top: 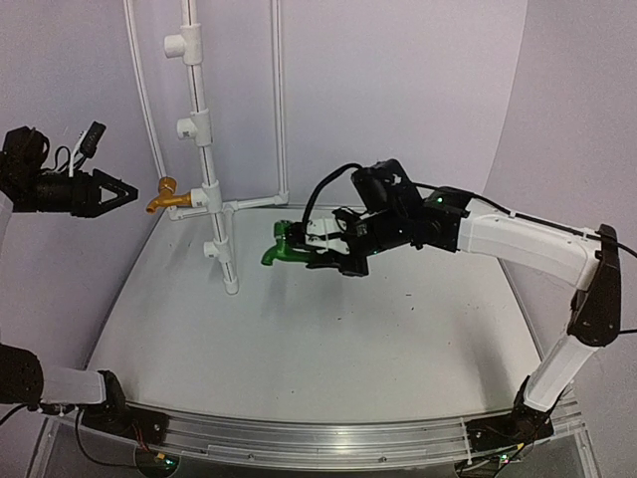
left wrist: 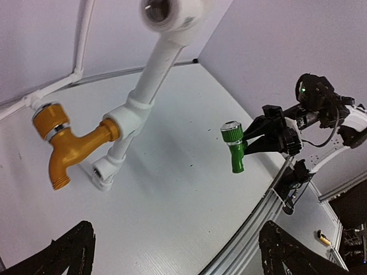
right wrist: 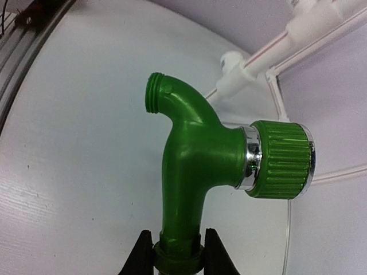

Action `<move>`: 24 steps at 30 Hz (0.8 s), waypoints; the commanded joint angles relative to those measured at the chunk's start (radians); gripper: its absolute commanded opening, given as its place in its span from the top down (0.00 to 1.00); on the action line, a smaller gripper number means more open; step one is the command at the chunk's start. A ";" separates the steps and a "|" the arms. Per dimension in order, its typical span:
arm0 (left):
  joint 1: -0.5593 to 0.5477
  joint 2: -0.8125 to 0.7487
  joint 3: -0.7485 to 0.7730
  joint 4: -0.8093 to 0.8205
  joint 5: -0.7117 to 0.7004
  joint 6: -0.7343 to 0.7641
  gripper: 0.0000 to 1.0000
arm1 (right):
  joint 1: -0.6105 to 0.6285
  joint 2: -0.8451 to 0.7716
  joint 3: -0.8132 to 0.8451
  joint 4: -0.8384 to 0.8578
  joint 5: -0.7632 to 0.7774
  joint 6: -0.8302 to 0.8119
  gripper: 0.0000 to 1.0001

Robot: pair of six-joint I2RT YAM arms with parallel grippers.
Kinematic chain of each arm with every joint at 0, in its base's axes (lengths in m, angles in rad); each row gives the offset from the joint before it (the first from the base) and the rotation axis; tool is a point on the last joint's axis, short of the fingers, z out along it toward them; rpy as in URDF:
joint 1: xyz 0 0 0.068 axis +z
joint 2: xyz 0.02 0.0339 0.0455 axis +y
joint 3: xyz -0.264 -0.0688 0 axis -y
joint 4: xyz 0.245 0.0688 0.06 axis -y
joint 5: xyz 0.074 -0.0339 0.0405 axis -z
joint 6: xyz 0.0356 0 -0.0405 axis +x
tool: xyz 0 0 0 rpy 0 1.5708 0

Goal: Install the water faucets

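Top view, centre-left: the upright white pipe [top: 204, 149] with its T-fittings stands between the arms. The golden faucet [top: 167, 194] juts left from it, leaving a narrow gap to the spread fingers of the left gripper [top: 131, 192]. There is open air between the pipe's lowest fitting [top: 214, 249] and the green faucet [top: 282, 249] clamped in the right gripper [top: 317, 256]. Lower half of frame: bare table [top: 328, 349] gives free passage, while thin white rods [top: 279, 100] fence the back.

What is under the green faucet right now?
Only bare white table shows beneath the green faucet, which the right end effector holds clear of the surface. Its clamped base end is hidden between the fingers, so its thread cannot be seen.
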 commanded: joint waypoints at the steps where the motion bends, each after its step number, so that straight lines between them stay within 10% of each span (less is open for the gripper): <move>1: 0.004 -0.035 0.047 -0.177 0.254 0.069 0.00 | 0.088 0.007 0.142 0.123 0.045 0.042 1.00; 7: -0.007 -0.018 0.047 -0.099 0.461 -0.024 0.02 | 0.183 0.088 0.309 0.148 0.121 -0.008 1.00; 24: -0.206 0.155 0.199 -0.333 0.270 0.092 0.12 | 0.246 0.203 0.486 0.045 0.329 -0.021 1.00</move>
